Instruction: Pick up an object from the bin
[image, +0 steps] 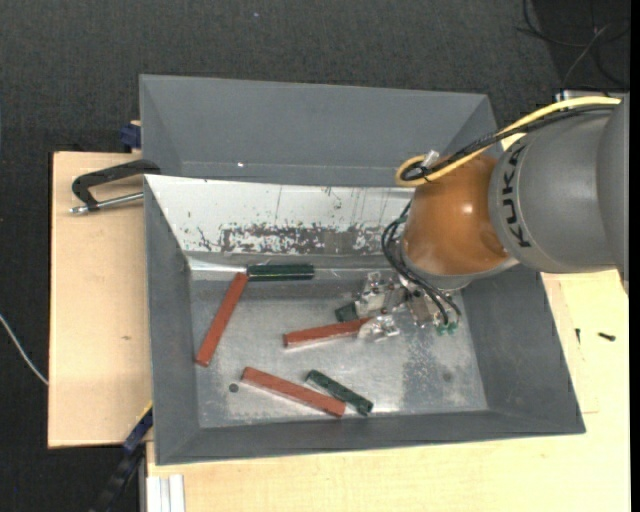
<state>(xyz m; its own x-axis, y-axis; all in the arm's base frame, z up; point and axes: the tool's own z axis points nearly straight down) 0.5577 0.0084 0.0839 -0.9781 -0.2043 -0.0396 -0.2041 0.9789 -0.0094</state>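
My gripper (378, 312) hangs low in the middle right of the bin, under the orange wrist cover. Its metal fingertips sit at the right end of a red stick (318, 336) that lies nearly level on the bin floor. A small dark green piece (349, 312) lies just left of the fingertips. Whether the fingers close on the red stick I cannot make out. Below, a longer red stick (292, 391) lies slanted near the front wall, with a dark green stick (339, 392) at its right end.
A third red stick (221, 318) leans along the left side of the floor. A dark green stick (281, 271) lies against the back wall. A small dark dot (234, 388) sits by the front left. The arm covers the bin's right rear.
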